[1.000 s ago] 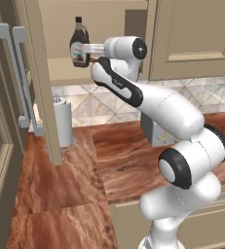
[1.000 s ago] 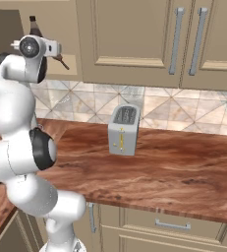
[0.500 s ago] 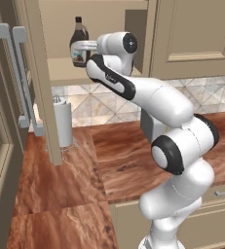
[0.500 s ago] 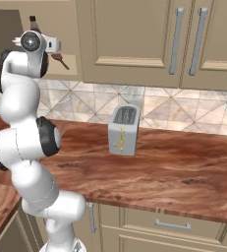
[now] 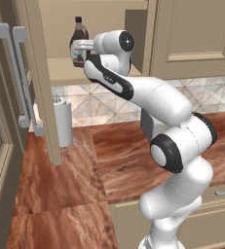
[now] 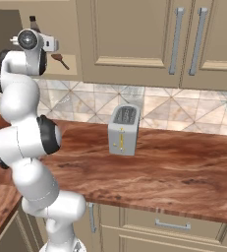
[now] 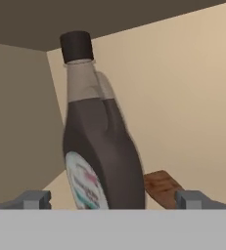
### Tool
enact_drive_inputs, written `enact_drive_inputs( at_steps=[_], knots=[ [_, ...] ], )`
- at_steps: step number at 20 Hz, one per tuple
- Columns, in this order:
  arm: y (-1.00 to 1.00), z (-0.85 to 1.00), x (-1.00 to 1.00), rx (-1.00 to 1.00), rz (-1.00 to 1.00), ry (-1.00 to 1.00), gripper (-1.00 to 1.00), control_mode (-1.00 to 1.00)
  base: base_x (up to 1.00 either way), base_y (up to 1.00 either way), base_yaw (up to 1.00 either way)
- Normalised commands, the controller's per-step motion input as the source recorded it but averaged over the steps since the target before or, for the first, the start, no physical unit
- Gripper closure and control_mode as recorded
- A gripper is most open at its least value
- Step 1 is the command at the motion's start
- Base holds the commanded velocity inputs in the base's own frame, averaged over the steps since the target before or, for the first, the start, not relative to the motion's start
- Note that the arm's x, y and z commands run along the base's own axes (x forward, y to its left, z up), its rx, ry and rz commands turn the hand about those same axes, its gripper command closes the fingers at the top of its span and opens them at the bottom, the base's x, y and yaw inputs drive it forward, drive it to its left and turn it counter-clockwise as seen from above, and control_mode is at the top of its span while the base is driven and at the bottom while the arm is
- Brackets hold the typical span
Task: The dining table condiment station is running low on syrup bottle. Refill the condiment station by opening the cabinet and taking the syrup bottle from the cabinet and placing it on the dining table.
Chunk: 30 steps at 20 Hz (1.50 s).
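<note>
1 glossy brown syrup bottle (image 7: 102, 156), jug-shaped, between spread claw (image 7: 113, 199) tips

Place: a home kitchen, rendered.
Walls: tan raised-panel cabinets (image 6: 134, 42), grey bar handles (image 6: 173, 41), diamond-tiled backsplash (image 6: 174, 110).
Counter (image 6: 184, 172): glossy reddish wood grain.
On it: toaster (image 6: 124, 130), paper towel roll (image 5: 63, 121).

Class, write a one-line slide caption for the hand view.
Open gripper straddling the upright syrup bottle inside the cabinet.
</note>
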Motion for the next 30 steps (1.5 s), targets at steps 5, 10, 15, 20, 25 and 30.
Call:
enact_drive_inputs(
  at_steps=[5, 10, 15, 20, 25, 30],
  knots=[
    [0.0, 0.0, 0.17, 0.0, 0.01, 0.0, -1.0, -1.0, 0.0, 0.0, 0.0],
    [0.0, 0.0, 0.2, 0.0, 0.04, 0.0, -1.0, -1.0, 0.0, 0.0, 0.0],
    [0.0, 0.0, 0.12, 0.0, 0.05, 0.0, -1.0, -1.0, 0.0, 0.0, 0.0],
    [0.0, 0.0, 0.1, 0.0, 0.06, 0.0, -1.0, -1.0, 0.0, 0.0, 0.0],
    [0.0, 0.0, 0.16, 0.0, 0.07, 0.0, -1.0, -1.0, 0.0, 0.0, 0.0],
    [0.0, -0.02, 0.1, 0.0, 0.08, 0.0, -1.0, -1.0, 0.0, 0.0, 0.0]
  ],
)
